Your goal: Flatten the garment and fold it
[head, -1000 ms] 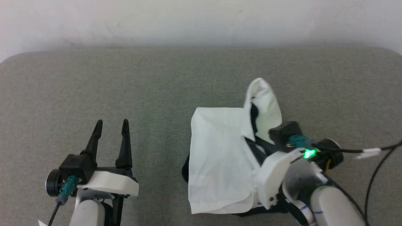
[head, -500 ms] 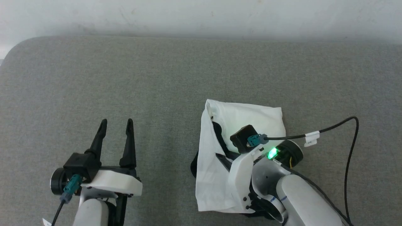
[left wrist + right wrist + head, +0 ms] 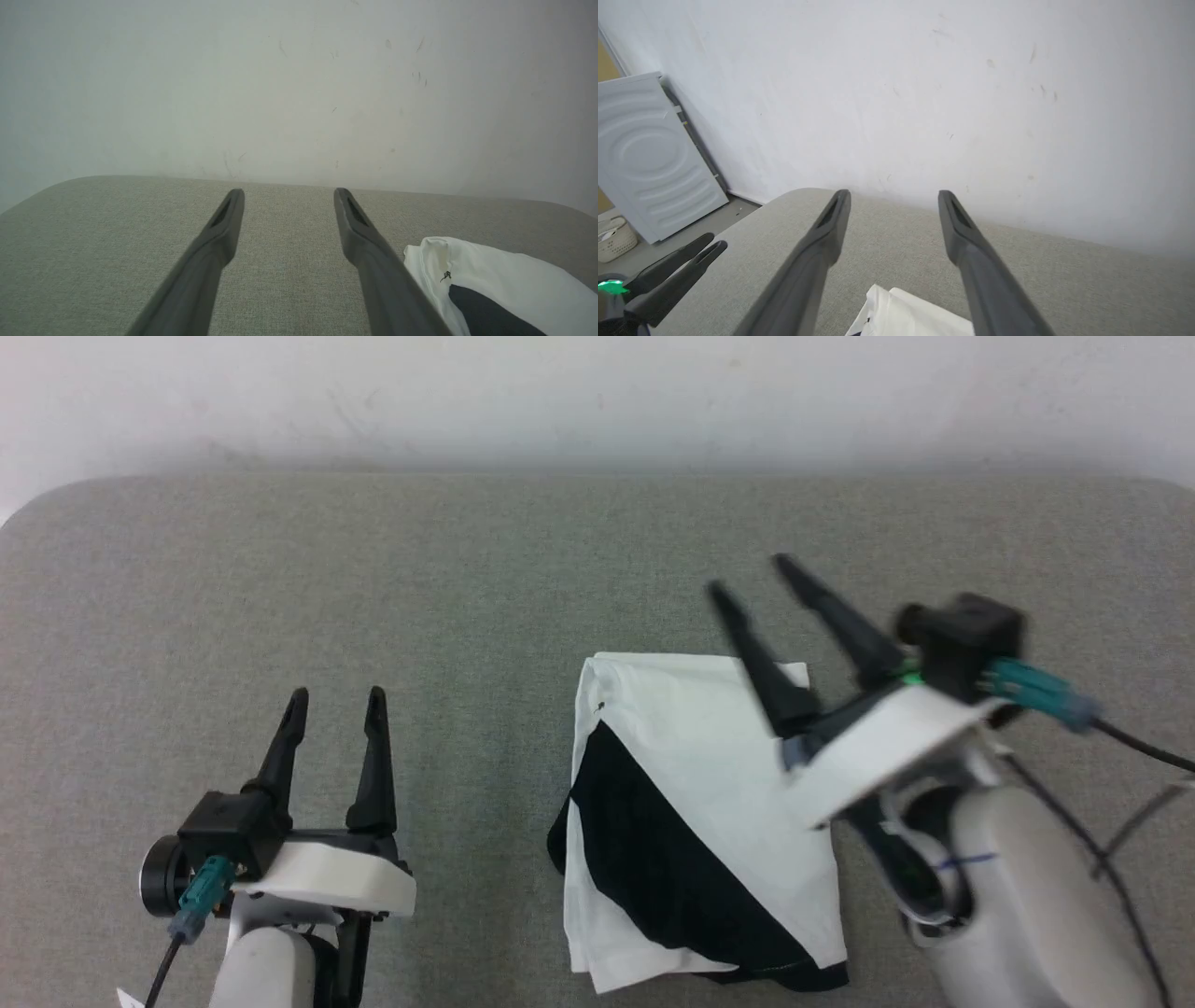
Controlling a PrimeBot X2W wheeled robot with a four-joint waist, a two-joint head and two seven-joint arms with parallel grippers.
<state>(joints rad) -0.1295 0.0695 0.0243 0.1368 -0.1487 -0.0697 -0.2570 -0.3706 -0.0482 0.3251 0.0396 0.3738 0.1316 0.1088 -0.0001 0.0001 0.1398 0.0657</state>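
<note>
One small basket (image 3: pixel 614 239) is sitting on the floor (image 3: pixel 710 219) in the far corner of the right wrist view. It is standing just beside one big white machine (image 3: pixel 649 154). The basket is too small and too far off to tell what is lying in it.

One garment (image 3: pixel 691 728) is lying folded on the grey pad (image 3: pixel 373 569), on the robot's right side. It is making a neat block shape. The top is showing white, and one wide black band is running slantwise across it. A bit more black is peeking out along its near edge and its left edge. A tiny dark mark is sitting near its far left corner. The garment (image 3: pixel 504 275) is also showing at the bottom right of the left wrist view, and at the bottom of the right wrist view (image 3: pixel 915 312).

Two grippers are showing, and each one is showing two long dark fingers. The left gripper (image 3: pixel 336 696) is hanging over bare pad, well apart from the garment. Its fingers are standing wide apart and holding nothing (image 3: pixel 288 193). The right gripper (image 3: pixel 749 574) is hanging over the far right edge of the garment, a little blurred. Its fingers are also standing wide apart, with nothing between them (image 3: pixel 894 193).

One pale wall (image 3: pixel 597 392) is standing behind the pad.
</note>
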